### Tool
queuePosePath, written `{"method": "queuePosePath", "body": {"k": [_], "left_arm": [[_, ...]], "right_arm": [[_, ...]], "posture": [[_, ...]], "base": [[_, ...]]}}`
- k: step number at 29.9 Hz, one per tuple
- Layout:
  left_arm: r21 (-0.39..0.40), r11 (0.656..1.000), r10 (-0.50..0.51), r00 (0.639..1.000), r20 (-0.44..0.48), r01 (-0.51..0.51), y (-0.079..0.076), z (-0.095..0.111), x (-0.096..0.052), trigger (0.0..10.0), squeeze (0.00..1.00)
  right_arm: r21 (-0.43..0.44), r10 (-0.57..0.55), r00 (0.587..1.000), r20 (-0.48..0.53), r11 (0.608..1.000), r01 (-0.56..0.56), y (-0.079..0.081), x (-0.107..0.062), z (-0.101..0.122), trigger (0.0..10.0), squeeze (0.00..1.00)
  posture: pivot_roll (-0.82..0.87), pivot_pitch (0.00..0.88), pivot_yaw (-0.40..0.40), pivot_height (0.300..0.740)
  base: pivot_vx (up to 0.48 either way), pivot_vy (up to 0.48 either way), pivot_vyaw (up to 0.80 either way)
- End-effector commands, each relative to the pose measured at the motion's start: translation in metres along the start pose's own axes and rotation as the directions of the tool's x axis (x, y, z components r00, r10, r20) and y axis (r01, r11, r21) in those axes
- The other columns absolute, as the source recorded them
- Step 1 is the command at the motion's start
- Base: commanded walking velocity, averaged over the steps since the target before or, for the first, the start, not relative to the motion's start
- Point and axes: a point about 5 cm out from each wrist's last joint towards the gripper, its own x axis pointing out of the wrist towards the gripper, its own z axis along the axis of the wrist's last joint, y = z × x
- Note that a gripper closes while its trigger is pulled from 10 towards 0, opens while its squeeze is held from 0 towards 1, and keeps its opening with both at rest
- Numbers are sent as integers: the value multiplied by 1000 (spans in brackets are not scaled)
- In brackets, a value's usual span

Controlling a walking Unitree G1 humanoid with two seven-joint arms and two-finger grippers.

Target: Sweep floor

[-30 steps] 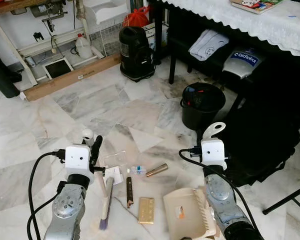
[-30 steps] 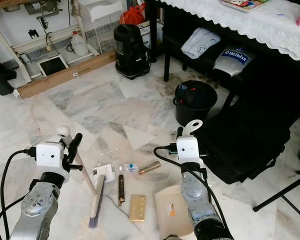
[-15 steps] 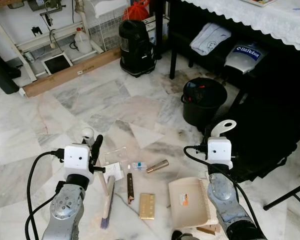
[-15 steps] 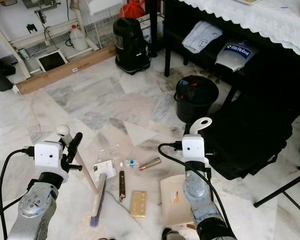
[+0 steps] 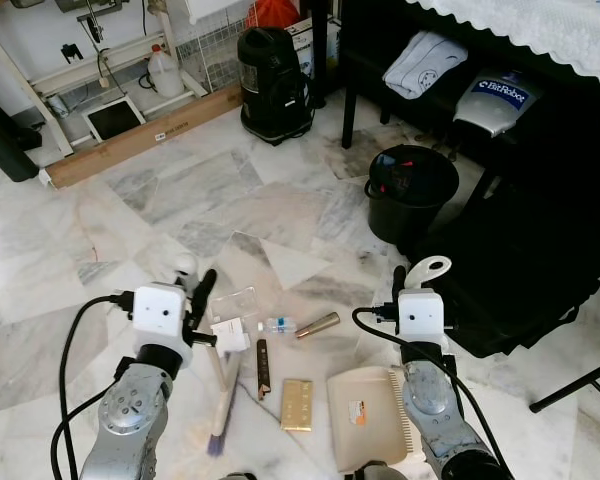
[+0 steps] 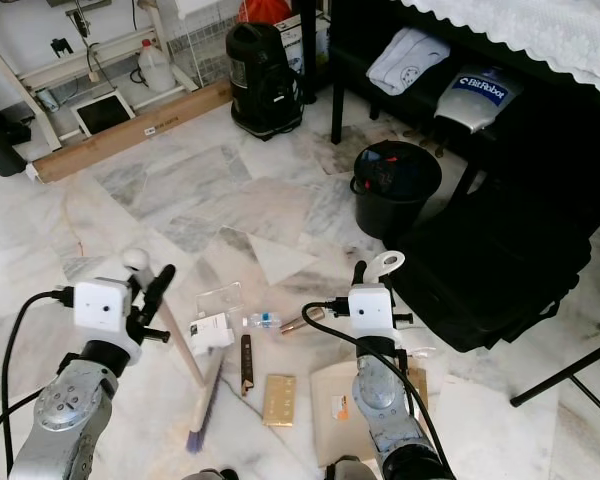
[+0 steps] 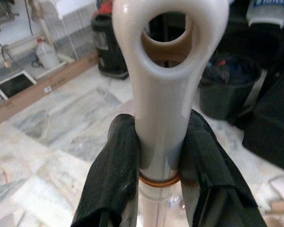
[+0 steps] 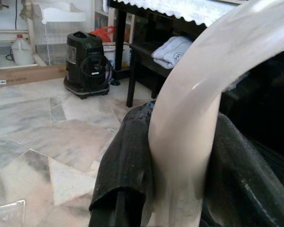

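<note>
**Brush and dustpan both in hand over the litter patch**

I take the gold card (image 5: 297, 404) lying flat on the marble floor (image 5: 180, 200) as my landmark. Left of it, my left gripper (image 7: 158, 156) has its two black fingers (image 7: 114, 165) pressed tight against the pale handle of the brush (image 5: 223, 392), just below the handle's hanging loop. The brush slopes down from the gripper, its bristle head resting on the floor just left of the card.

Between the brush and the card lies a dark brown stick (image 5: 261, 364). Above the card sit a white paper tag (image 5: 230, 334), a clear plastic lid (image 5: 233, 300), a small clear vial (image 5: 278, 325) and a gold tube (image 5: 318, 324), all scattered close together.

Right of the card the cream dustpan (image 5: 365, 418) lies flat on the floor, nearly touching the card's edge. My right gripper (image 8: 180, 156) is clamped on the dustpan's upright looped handle. Further up and right of the card stands a black bucket (image 5: 411, 193).
</note>
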Motion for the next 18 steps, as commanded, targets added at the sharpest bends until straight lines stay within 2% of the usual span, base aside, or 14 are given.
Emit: {"method": "queuePosePath", "body": {"k": [1, 3, 5, 9, 13, 15, 18], "left_arm": [[44, 998, 46, 998, -38, -44, 12, -5, -3, 10000, 0], [44, 998, 57, 997, -51, -55, 14, -8, -2, 10000, 0], [64, 997, 43, 994, -96, -37, 12, -14, -1, 10000, 0], [46, 999, -3, 989, -150, 10, 4, -20, -2, 10000, 0], [-41, 996, -83, 974, -209, 76, -9, -29, -2, 10000, 0], [-52, 995, -89, 973, -212, 80, -11, -30, -1, 10000, 0], [-127, 990, -90, 973, -213, 64, -15, -30, 0, 10000, 0]], "right_arm": [[-13, 23, 997, -78, 1000, -24, 4, -13, -15, 10000, 0], [-17, 20, 997, -78, 1000, -21, 2, -12, -15, 10000, 0], [-23, 13, 997, -76, 1000, -15, -2, -10, -16, 10000, 0], [-27, 6, 997, -72, 1000, -8, -4, -9, -15, 10000, 0], [-31, 4, 997, -75, 999, -6, -6, -10, -16, 10000, 0], [-32, 4, 997, -75, 999, -6, -6, -10, -17, 10000, 0], [-34, 4, 997, -77, 999, -7, -7, -10, -17, 10000, 0]], "posture": [[161, 237, 70, 740], [155, 236, 68, 740], [156, 235, 66, 740], [150, 237, 64, 740], [143, 235, 59, 740], [143, 235, 59, 740], [141, 235, 57, 740]], "base": [[0, 0, 0], [0, 0, 0], [0, 0, 0], [0, 0, 0], [0, 0, 0], [0, 0, 0], [0, 0, 0]]}}
